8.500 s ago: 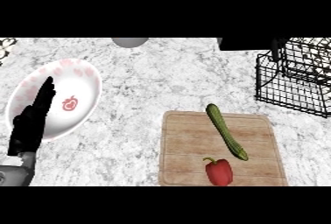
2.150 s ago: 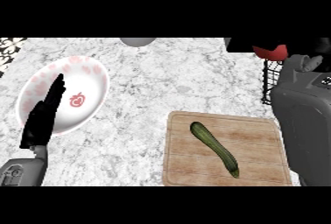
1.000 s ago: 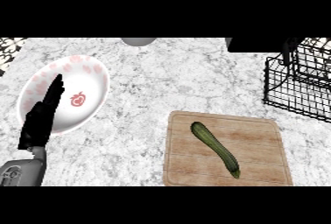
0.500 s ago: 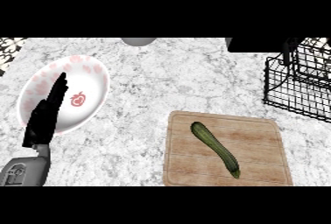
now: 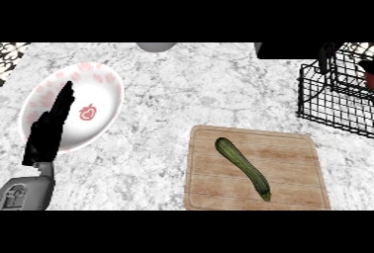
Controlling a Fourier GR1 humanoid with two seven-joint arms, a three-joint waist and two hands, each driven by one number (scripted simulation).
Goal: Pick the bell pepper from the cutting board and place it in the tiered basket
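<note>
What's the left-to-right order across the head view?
Left hand → plate → cutting board with cucumber → basket, with the right hand holding the pepper.

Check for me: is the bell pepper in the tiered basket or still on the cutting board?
Neither; still in the right hand at the basket. A red shape, apparently the bell pepper, shows behind the tiered basket wires at the right edge; the cutting board holds only the cucumber.

Bell pepper [image 5: 367,74] off the cutting board [image 5: 292,148], now at the tiered basket [image 5: 329,106], still in the right hand.
</note>
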